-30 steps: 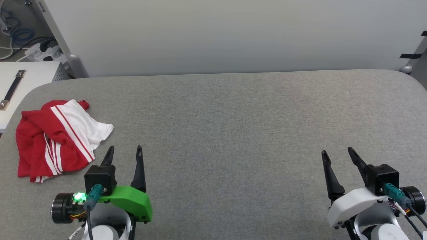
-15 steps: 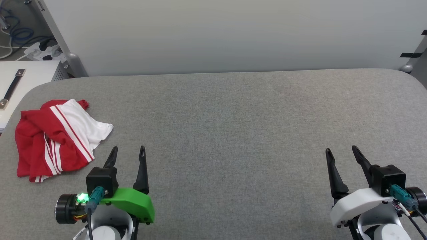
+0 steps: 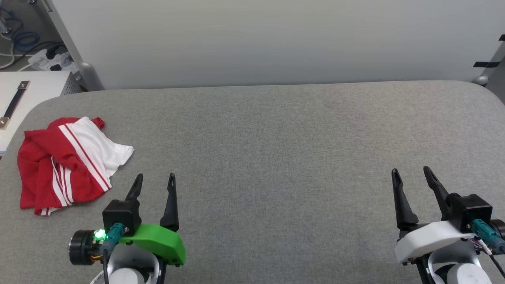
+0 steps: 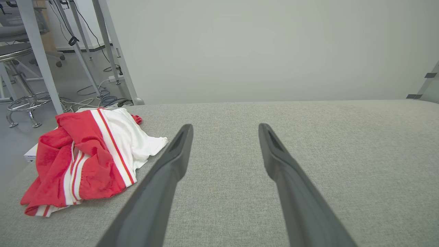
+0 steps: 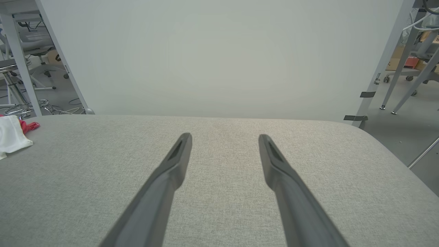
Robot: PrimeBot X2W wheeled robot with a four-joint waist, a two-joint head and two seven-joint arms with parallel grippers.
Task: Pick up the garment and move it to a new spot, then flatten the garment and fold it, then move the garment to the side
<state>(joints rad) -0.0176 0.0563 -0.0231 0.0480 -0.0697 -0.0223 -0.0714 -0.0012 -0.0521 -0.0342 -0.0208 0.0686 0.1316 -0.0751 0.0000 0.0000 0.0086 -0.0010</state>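
The garment (image 3: 67, 163) lies crumpled in a red and white heap with striped trim near the left edge of the grey table (image 3: 276, 138). My left gripper (image 3: 155, 178) hovers open just right of and nearer than the heap, nothing between its fingers. In the left wrist view the garment (image 4: 89, 154) sits left of the left gripper (image 4: 224, 127). At the lower right of the head view, far from the cloth, my right gripper (image 3: 410, 172) stands open and empty. The right wrist view has the right gripper (image 5: 224, 136) over bare table, with a white corner of the garment (image 5: 12, 137) at its left edge.
A pale wall panel (image 3: 276, 39) rises behind the table's far edge. A white box with a dark strap (image 3: 23, 98) stands off the left corner, cables and a power strip (image 3: 51, 59) behind it. Metal frame legs (image 4: 34, 58) and stools stand on the floor at left.
Both grippers have shifted slightly to the right, still open. The garment has not moved.
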